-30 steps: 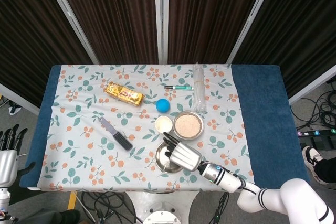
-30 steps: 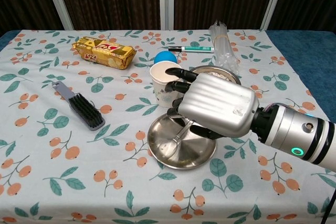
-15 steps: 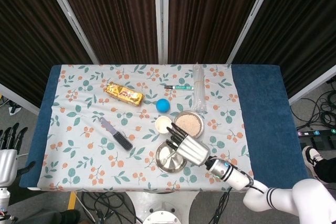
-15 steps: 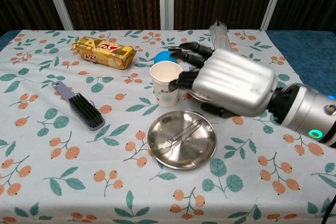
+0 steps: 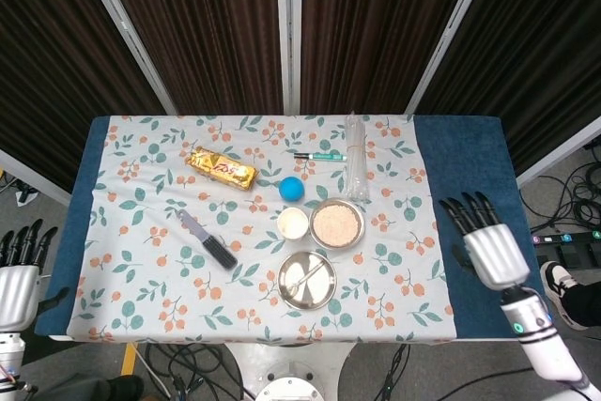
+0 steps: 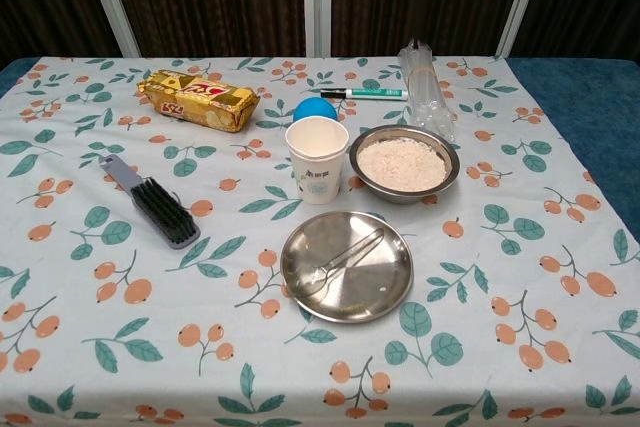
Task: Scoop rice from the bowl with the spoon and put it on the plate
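A metal bowl of rice (image 6: 404, 163) (image 5: 336, 223) stands right of the table's middle. In front of it lies the round metal plate (image 6: 375, 287) (image 5: 320, 292), and the metal spoon (image 6: 341, 260) (image 5: 301, 281) rests inside it, handle pointing back right. My right hand (image 5: 485, 240) is off the table's right edge over the blue cloth, fingers spread and empty. My left hand (image 5: 19, 267) hangs off the left edge, fingers apart, holding nothing. Neither hand shows in the chest view.
A paper cup (image 6: 317, 158) stands just left of the bowl, a blue ball (image 6: 314, 109) behind it. A brush (image 6: 150, 201) lies at the left, a gold snack pack (image 6: 199, 99) at the back left, a green pen (image 6: 364, 93) and a clear bag (image 6: 424, 87) at the back.
My right hand has let the spoon lie in the plate, lifted off it and drawn back to the right, beyond the table's edge. The left hand has barely moved.
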Motion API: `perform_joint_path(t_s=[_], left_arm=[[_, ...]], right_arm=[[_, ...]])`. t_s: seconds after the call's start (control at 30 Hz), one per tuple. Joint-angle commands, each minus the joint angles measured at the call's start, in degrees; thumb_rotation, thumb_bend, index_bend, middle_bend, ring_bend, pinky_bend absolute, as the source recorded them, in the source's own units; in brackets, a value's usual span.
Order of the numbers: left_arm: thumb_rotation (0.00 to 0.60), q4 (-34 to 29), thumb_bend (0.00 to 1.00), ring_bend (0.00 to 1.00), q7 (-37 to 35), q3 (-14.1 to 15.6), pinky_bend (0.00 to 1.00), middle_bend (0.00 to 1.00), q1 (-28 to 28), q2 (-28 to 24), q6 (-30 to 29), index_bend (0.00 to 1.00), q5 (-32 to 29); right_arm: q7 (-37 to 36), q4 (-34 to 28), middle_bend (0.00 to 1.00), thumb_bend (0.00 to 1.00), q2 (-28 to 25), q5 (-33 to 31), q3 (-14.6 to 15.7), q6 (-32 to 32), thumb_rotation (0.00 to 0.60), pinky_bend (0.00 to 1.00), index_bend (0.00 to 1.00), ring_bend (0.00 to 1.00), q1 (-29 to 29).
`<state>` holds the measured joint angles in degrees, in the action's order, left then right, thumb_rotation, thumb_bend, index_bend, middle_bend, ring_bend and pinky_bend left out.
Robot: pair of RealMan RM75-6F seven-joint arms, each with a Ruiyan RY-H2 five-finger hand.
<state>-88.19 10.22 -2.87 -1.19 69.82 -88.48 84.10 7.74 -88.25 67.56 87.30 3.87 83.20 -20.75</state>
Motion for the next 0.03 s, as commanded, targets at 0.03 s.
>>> perform_joint_path(t_s=[0.03], left_arm=[[0.600, -0.44, 0.00, 0.04, 0.73, 0.07, 0.00, 0.11, -0.11, 0.18, 0.16, 0.16, -0.06]], right_arm=[[-4.05, -0.86, 0.10, 0.33, -2.13, -0.42, 1.95, 5.38, 0.600, 0.00, 0.01, 0.00, 5.70]])
